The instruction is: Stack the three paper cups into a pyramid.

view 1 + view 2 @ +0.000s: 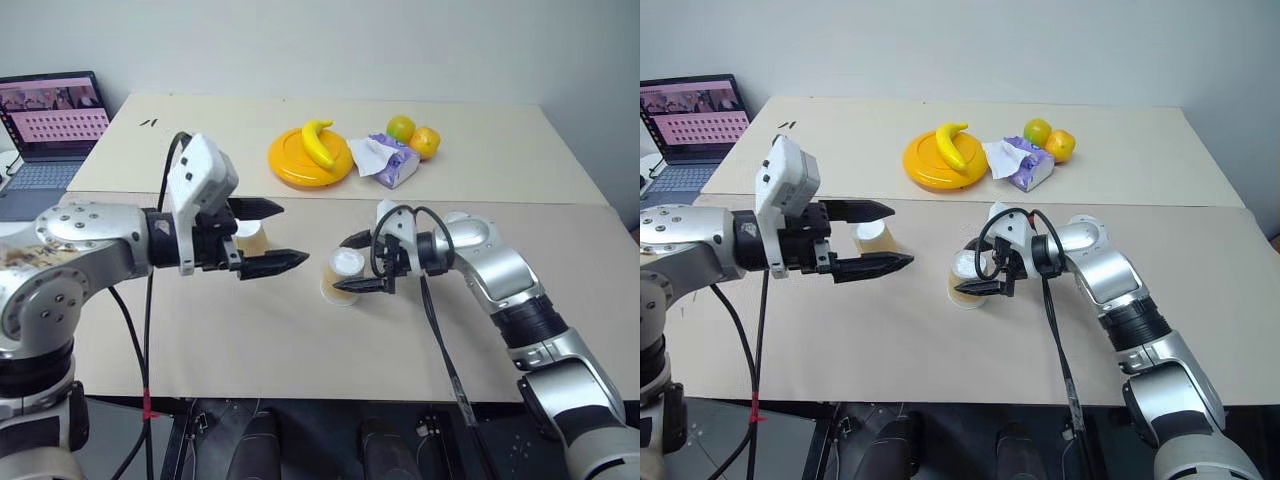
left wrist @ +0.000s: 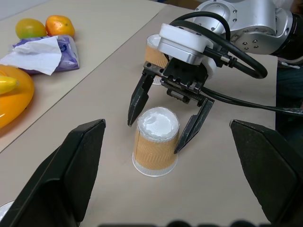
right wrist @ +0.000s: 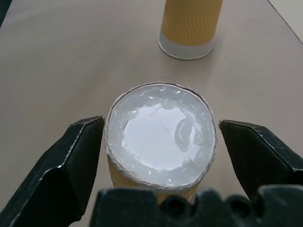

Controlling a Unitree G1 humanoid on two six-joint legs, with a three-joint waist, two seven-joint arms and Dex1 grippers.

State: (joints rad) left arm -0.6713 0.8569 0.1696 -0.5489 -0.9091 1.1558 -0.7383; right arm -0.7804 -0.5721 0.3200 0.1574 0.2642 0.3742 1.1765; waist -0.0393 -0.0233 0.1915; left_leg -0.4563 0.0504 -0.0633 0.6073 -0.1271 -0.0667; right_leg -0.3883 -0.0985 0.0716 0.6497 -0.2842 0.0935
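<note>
Your work surface is a tan table (image 1: 250, 350) against a white wall, with a laptop (image 1: 55, 125) off its far left corner. One paper cup (image 2: 155, 142) stands upside down near the table's middle; your right gripper (image 2: 165, 124) straddles it, fingers spread and clear of its sides. A second cup (image 3: 190, 26) stands just beyond. You hold the left gripper (image 1: 270, 238) wide open and empty, with another cup (image 1: 873, 236) behind it. Toward the far edge sit a yellow plate (image 1: 300, 165) bearing a banana (image 1: 318, 142), a tissue pack (image 1: 392, 160) and two oranges (image 1: 413, 135).
</note>
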